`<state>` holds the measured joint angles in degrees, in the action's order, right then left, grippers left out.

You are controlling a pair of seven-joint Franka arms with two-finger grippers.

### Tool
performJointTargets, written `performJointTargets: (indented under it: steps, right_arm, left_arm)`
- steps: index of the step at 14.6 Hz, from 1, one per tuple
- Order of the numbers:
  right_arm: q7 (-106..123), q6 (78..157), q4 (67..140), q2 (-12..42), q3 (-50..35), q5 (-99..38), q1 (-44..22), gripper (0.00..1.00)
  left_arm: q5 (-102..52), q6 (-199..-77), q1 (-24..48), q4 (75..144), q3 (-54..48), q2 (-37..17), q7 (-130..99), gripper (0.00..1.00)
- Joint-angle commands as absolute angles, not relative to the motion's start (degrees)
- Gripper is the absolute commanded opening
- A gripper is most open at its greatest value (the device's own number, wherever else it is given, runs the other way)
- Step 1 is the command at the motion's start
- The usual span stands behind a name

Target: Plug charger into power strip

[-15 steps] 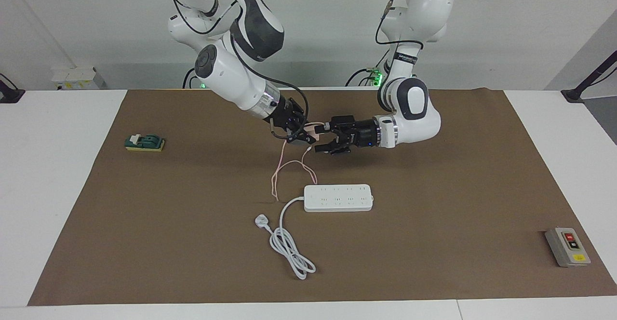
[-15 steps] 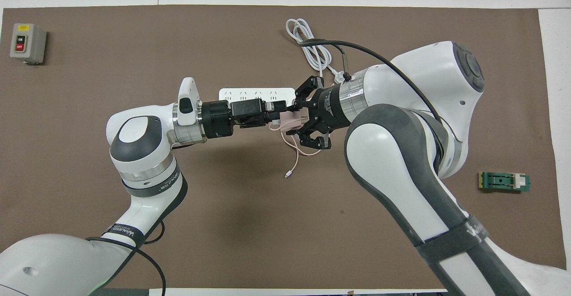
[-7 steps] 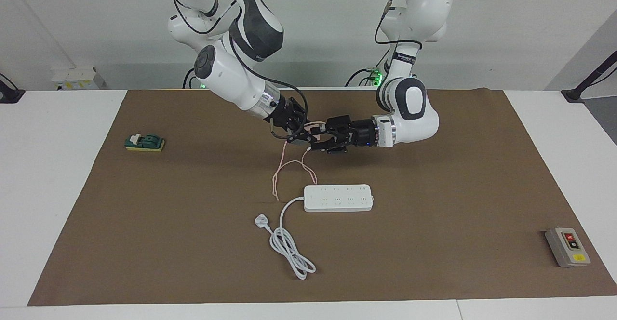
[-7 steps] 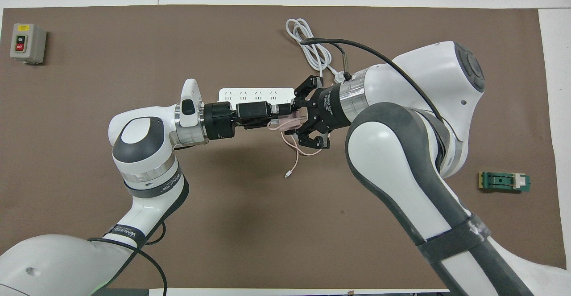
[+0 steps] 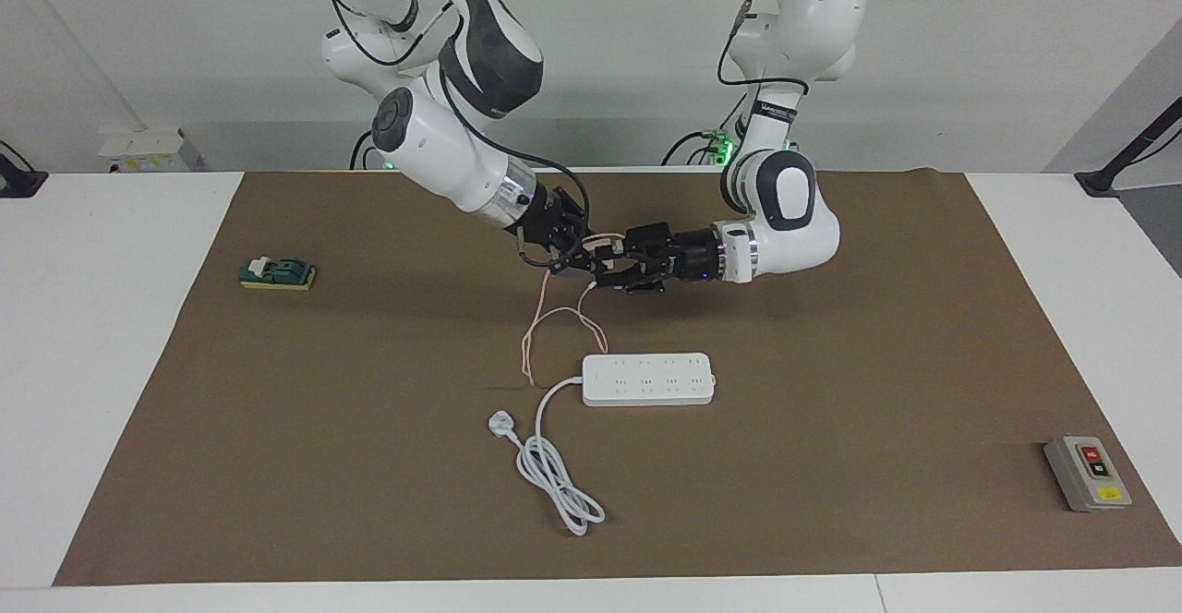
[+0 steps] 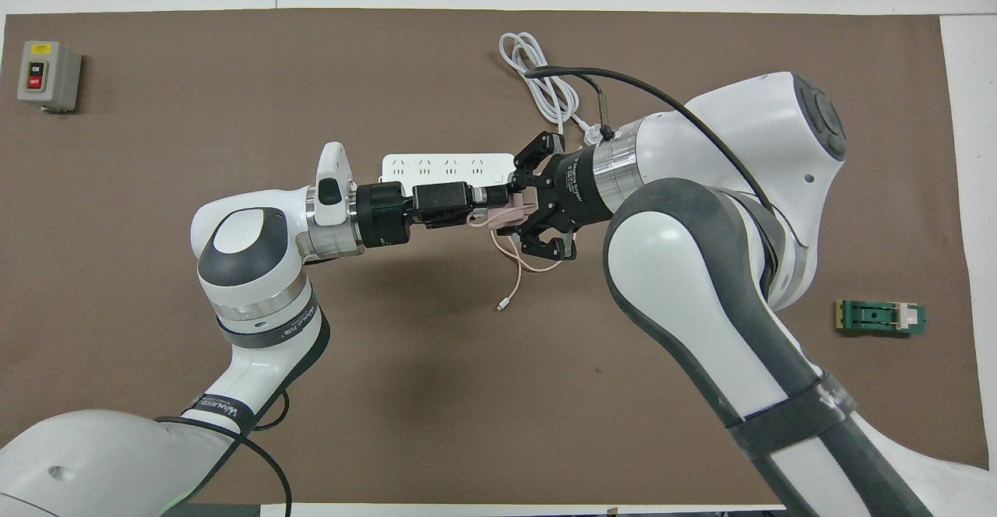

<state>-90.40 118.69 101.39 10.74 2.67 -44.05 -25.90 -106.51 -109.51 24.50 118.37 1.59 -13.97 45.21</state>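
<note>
While both arms meet in mid-air in the facing view, the right gripper (image 5: 574, 258) clenches and the left gripper (image 5: 611, 271) closes on the charger (image 5: 602, 246), its thin cable dangling beside the flat white power strip (image 5: 648, 379). From overhead, the pale-pink cube charger (image 6: 505, 215) hangs over brown mat (image 6: 234, 73); an arm band reads "WANEED".

Centre of the frame is crowded — the left gripper (image 5: 605, 271) and right gripper (image 5: 574, 258) meet tip to tip above the mat (image 5: 831, 502). The charger's cable (image 5: 554, 318) dangles below them, crossing the gap down to the power strip (image 5: 648, 378). From overhead, the right arm fills the lower right.
</note>
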Motion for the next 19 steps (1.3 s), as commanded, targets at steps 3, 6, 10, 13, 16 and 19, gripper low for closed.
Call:
performJointTargets:
  steps: [3,6,10,13,16,19]
  right_arm:
    - [-91.14,119.53,101.16,10.81,2.46,-45.70,-25.58,0.00]
    - [-91.14,119.44,101.16,10.81,2.46,-45.70,-25.49,0.00]
    - [-91.14,119.53,101.16,10.81,2.46,-45.79,-25.49,0.00]
    - [-91.14,119.53,101.07,10.81,2.46,-46.32,-25.49,0.00]
    - [-91.14,119.53,101.07,10.81,2.46,-46.32,-25.49,0.00]
    - [-91.14,119.53,101.07,10.81,2.46,-46.32,-25.31,0.00]
  left_arm:
    - [-108.28,-108.90,25.40,121.55,2.20,-11.87,47.81,0.77]
    - [-108.28,-108.90,25.58,121.73,2.20,-11.78,48.34,0.79]
    - [-108.37,-108.90,25.58,121.99,2.11,-11.69,48.52,0.78]
    - [-108.72,-108.81,25.66,121.90,2.11,-11.69,48.60,0.76]
    - [-108.81,-108.81,25.66,121.90,2.20,-11.43,48.60,0.63]
    - [-108.72,-108.81,25.66,121.90,2.20,-11.34,48.60,0.51]
